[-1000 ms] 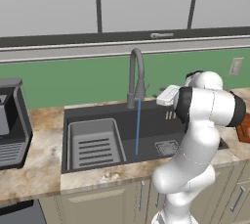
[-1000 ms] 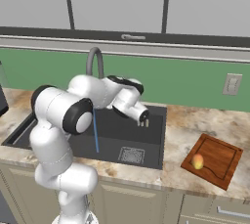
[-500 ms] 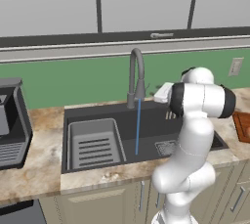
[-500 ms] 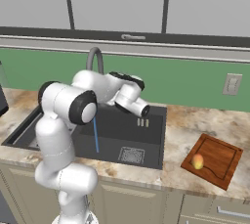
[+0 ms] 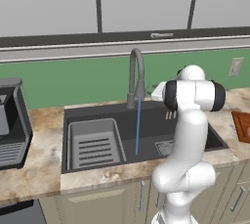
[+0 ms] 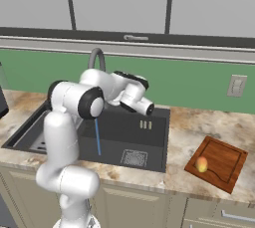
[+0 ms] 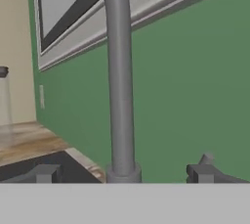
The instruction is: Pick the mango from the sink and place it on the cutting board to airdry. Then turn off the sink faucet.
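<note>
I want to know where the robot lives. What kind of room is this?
It looks like a kitchen. There is a sink with a faucet running water, a stone counter with cupboards underneath, and a cutting board with a mango on it.

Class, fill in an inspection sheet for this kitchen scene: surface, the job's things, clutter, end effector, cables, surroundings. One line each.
Surface: speckled beige stone counter over pale cabinets.
Job's things: mango lies on the cutting board; sink faucet runs a blue stream into the sink.
Clutter: grey ribbed rack tray in the basin; dark appliance at the counter's left end.
End effector: end effector open, fingers to the right of the faucet, short of its stem, not touching it.
Cables: nothing seen.
Surroundings: green backsplash, wall outlet, wide window with grey panes.
</note>
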